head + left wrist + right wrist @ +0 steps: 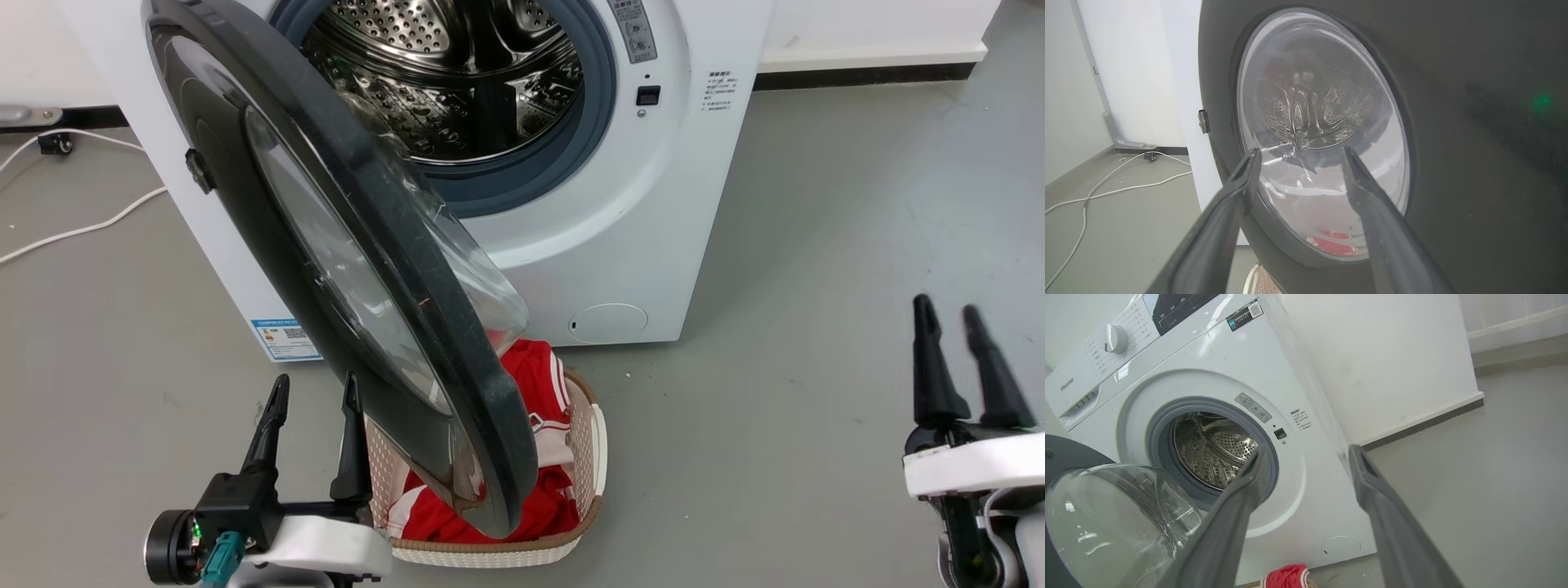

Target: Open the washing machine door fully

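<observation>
Left gripper (317,380): fingers apart and holding nothing. It sits low at the outer face of the washing machine door (359,245), and in its wrist view the fingers aim at the round window. Its right finger is just beside the door, but contact cannot be told.
Right gripper (947,304): fingers apart and empty, over the bare floor (800,245), well to the right of the machine and aimed at its front.
Washing machine (653,229): stands on the floor by the wall, with the drum (441,73) and grey gasket (531,167) exposed.
Door position: swung out only partway from the machine's front and hinged at the left of the opening. Its free edge hangs over the laundry basket (589,457) of red clothes (543,380), which sits on the floor just before the machine.
Progress: judged about half open; the door has to swing further toward the robot's left.
Handling: likely heavy and stiff, turning only along its hinge arc. The glossy surface is probably slippery under the fingers, and the glass bowl (486,286) is the breakable part.
Where to take hold: the thick black rim (494,412) near the free edge, farthest from the hinge, gives the most leverage. Keep off the glass.
Risk: the left gripper is on the side the door must swing into, so it may block the door unless it draws the rim along.
</observation>
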